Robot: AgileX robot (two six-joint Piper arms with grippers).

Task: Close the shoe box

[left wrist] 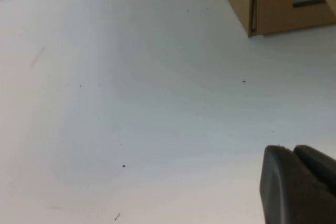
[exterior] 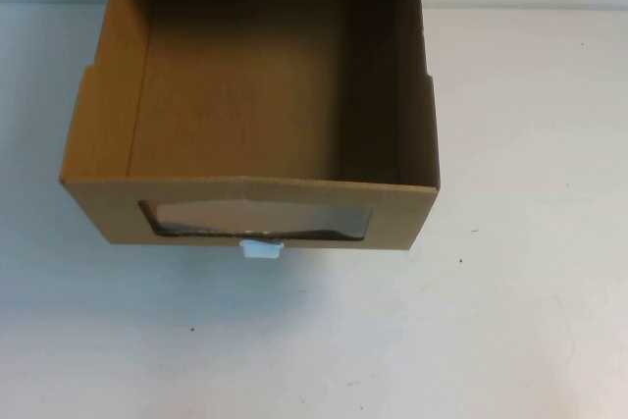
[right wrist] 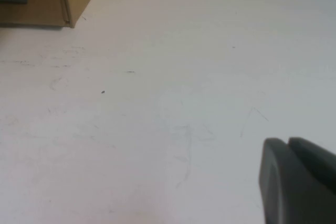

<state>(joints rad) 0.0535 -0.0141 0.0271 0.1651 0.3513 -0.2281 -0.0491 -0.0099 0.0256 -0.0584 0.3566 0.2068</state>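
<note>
Shoe box [exterior: 250, 95], high view: a brown cardboard drawer, pulled out toward me and open at the top, its inside bare and nothing in it that I can see. It sits on the white table [exterior: 530, 242], filling the far middle of the view; its rear end runs off the far edge of the picture, so how far the sleeve covers it cannot be told. I judge the box light and fairly stiff, though thin walls of this kind would buckle under a pinch; a flat push would suit it better than a grip.

Front panel [exterior: 250, 211]: the face nearest me, set almost square to me with a slight skew. The drawer's travel axis runs from this panel straight away from me, so closing should mean pushing the panel away, preferably low and near its middle to keep the drawer from twisting.

Clear window [exterior: 257, 220]: a rectangular cut in the front panel; I would keep off the film.

Pull tab [exterior: 263, 248]: small and white, just below the window at the panel's lower edge.

My left gripper [left wrist: 299, 184] and right gripper [right wrist: 296, 179]: each shows only in its own wrist view, over bare table, well apart from the box's near corners. Both pairs of jaws stand together.
</note>
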